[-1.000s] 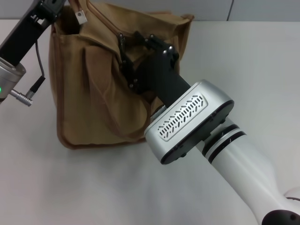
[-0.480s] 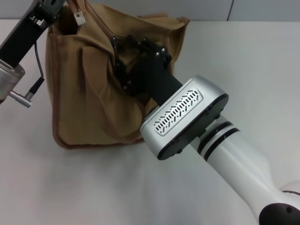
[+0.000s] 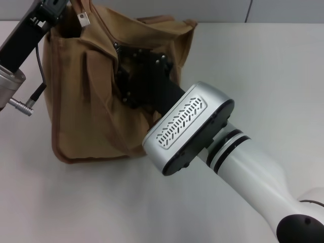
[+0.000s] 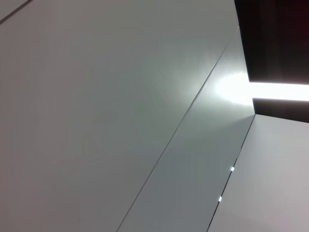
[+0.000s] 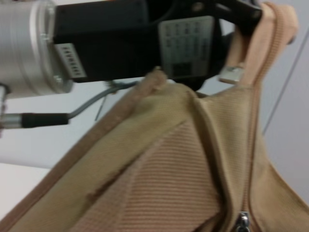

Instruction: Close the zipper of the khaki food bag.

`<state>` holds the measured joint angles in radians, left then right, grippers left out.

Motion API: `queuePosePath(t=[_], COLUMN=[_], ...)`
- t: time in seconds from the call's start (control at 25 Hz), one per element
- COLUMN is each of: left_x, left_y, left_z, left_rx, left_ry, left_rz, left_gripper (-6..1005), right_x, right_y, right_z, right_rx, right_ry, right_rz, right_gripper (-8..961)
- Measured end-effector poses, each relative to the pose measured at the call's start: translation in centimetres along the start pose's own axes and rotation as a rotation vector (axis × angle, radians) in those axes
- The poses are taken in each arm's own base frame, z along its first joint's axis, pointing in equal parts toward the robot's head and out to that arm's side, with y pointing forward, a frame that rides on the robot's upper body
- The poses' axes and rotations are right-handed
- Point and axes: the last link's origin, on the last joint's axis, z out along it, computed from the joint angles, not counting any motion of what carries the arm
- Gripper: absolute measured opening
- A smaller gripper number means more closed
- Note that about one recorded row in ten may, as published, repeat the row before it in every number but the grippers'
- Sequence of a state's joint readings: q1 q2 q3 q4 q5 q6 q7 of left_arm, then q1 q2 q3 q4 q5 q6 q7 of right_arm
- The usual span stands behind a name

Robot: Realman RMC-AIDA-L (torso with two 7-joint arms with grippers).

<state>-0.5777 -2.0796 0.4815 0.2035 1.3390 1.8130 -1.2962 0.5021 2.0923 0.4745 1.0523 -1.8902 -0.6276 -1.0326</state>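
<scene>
A white table (image 3: 263, 71) is spanning the work area, and a grey wall panel (image 3: 283, 10) is standing behind it.

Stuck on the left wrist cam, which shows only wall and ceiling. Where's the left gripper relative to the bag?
Observer: In the head view the left gripper is up at the top corner of the khaki food bag, at the end on the robot's left.
Operator: Right arm?
Observer: The right gripper is pressed against the bag's top, about midway along it.
Operator: Slider visible?
Observer: Yes. The right wrist view shows the silver slider on the zipper, which runs up to the left gripper.
</scene>
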Motion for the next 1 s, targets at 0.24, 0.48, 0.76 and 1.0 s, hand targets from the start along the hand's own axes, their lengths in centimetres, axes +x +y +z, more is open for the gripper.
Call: queuePosePath(t=[0.24, 0.48, 0.76, 1.0], left_x=[0.1, 0.2, 0.3, 0.3], left_y=[0.0, 0.0, 0.0, 0.1], left_z=[0.0, -0.1, -0.1, 0.2], left_rx=[-0.002, 0.000, -0.001, -0.015], left_ry=[0.002, 0.003, 0.003, 0.009], left_rz=[0.003, 0.006, 0.009, 0.009], left_gripper=[59, 61, 63, 65], right_x=[0.0, 0.2, 0.1, -0.1], right_y=[0.0, -0.4, -0.4, -1.3], right_z=[0.1, 0.0, -0.4, -2.0], right_rx=[-0.004, 0.011, 0.035, 0.149], right_ry=[-0.003, 0.001, -0.003, -0.027], right_rz=[-0.010, -0.011, 0.011, 0.061], right_gripper=[225, 21, 55, 166])
